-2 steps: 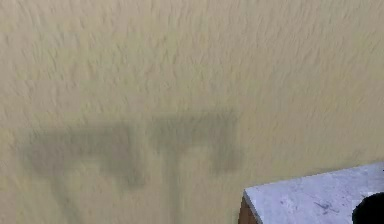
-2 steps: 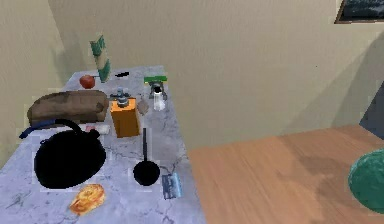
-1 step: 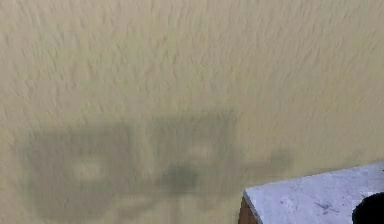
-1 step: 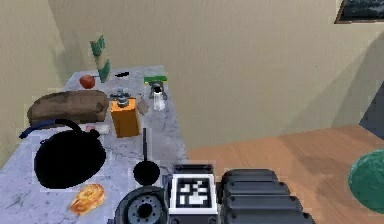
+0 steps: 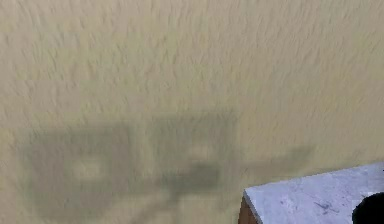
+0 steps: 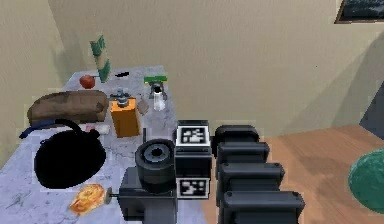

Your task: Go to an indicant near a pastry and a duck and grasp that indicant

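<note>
claw [image 6: 135, 185]: cannot tell if grasping anything | likely indicant: orange grey-capped box [image 6: 125, 120] on grey marbled bench [image 6: 30, 200], near, 11 o'clock from claw

No text, number or brand can be read. The two white squares [image 6: 192, 135] at the far end of the arm [image 6: 245, 175] carry black block marks, not characters. Any print on the orange box [image 6: 124, 120] on the table [image 6: 35, 205] is too small to read.

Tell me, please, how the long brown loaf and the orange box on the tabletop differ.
The brown loaf is long and rounded and lies flat; the orange box is squarish and stands upright. The loaf is dull brown, the box bright orange. Both rest on the grey tabletop, next to each other.
</note>
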{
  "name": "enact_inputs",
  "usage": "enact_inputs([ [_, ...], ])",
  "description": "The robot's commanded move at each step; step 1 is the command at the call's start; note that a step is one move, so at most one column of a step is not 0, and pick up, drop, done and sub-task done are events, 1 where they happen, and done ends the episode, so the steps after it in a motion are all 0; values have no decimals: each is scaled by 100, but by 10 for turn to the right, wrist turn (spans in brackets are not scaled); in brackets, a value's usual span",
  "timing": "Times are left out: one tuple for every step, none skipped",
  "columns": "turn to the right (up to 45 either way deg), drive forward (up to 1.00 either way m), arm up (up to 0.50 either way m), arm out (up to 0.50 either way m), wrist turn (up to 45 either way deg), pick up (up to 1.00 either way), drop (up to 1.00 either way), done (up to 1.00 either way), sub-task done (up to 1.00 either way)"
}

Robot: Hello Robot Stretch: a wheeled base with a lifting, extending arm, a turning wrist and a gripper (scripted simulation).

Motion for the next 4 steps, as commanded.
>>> enact_inputs([
  [0, 0, 0, 0, 450, 0, 0, 0, 0],
  [0, 0, 0, 0, 450, 0, 0, 0, 0],
  [0, 0, 0, 0, 450, 0, 0, 0, 0],
  [0, 0, 0, 0, 300, 0, 0, 0, 0],
])
